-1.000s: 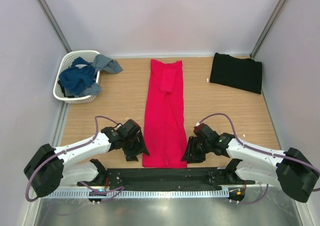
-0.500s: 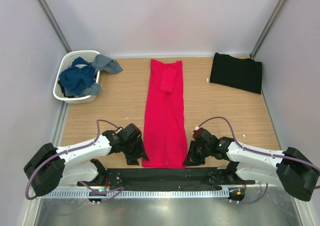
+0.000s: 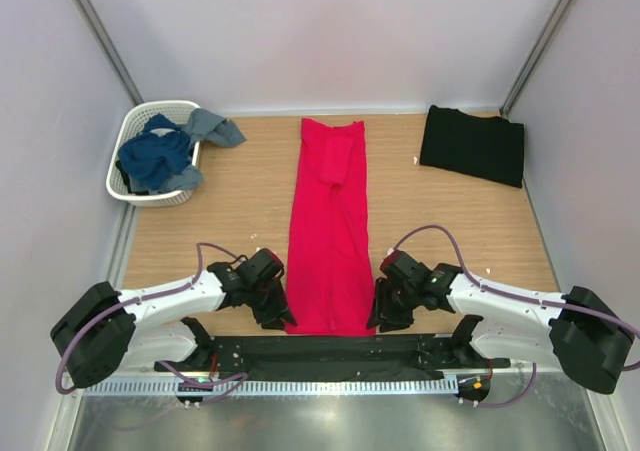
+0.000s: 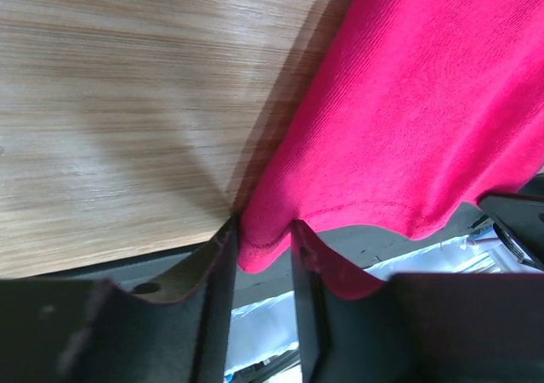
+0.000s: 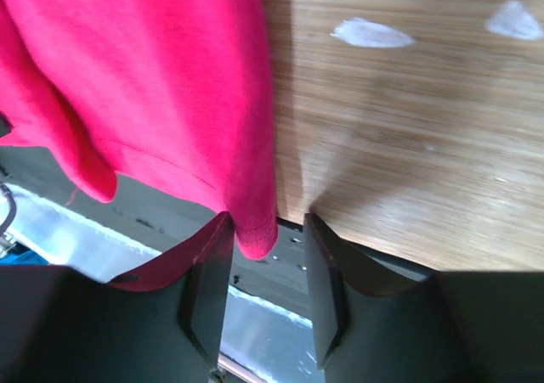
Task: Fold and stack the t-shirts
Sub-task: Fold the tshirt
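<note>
The red t-shirt point(image 3: 328, 231) is laid as a long strip down the middle of the desk point(image 3: 240, 201), its near hem overhanging the near edge. The black t-shirt point(image 3: 472, 145) is folded at the far right. The near left hem corner is straddled by the left tool point(image 3: 283, 318), but whether the tool is clenched cannot be told. The near right corner is flanked by the released right tool point(image 3: 377, 318).

The red shirt point(image 3: 328, 231) is plain. The black shirt point(image 3: 472, 145) is plain too. The basket point(image 3: 150, 199) is white. The table point(image 3: 240, 201) is stripy brown.
</note>
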`<state>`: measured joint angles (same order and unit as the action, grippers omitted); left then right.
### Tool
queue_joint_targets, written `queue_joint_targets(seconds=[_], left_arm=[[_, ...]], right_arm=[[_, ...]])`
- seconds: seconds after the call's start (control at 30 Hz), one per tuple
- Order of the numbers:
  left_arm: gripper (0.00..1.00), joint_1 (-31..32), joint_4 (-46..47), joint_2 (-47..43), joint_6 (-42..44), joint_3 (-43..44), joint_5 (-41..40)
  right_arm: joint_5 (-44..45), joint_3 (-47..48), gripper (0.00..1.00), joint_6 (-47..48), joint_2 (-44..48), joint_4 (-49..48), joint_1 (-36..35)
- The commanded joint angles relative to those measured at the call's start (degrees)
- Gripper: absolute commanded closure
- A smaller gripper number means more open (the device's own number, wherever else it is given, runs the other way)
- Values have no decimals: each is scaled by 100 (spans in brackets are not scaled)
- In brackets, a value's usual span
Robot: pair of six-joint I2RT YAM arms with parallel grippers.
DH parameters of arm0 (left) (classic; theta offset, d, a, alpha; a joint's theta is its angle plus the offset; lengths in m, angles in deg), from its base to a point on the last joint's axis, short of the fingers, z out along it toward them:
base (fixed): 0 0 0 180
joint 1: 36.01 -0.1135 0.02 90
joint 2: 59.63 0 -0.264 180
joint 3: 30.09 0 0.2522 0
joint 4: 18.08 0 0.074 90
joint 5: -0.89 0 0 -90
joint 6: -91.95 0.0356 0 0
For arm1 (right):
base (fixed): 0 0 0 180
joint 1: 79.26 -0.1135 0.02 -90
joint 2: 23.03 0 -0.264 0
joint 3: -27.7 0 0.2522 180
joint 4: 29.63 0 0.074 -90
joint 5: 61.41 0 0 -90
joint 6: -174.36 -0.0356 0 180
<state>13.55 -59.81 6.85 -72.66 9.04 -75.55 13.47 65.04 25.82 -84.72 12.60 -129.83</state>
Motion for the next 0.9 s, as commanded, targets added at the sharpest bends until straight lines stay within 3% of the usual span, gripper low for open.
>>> queue_joint_targets(seconds=[0.0, 0.27, 0.37, 0.5, 0.53, 0.7, 0.87], left_arm=[[69, 36, 37, 181, 52, -172, -187], [88, 36, 37, 296, 78, -199, -214], [99, 36, -59, 331, 148, -155, -196], [100, 45, -279, 252, 227, -146, -161], [100, 62, -401, 156, 227, -163, -152], [100, 89, -569, -91, 271, -208, 6], [100, 106, -1149, -65, 658, 363, 41]], right_arm=[[298, 148, 57, 115, 52, 422, -41], [439, 191, 65, 177, -71, 300, -32], [369, 130, 74, 133, -71, 45, -32], [159, 25, 88, 98, -115, -174, -32], [114, -45, 97, 28, -89, -236, -58], [-88, -370, 98, -253, 236, -254, -225], [-255, -99, 99, -342, 509, -219, -243]])
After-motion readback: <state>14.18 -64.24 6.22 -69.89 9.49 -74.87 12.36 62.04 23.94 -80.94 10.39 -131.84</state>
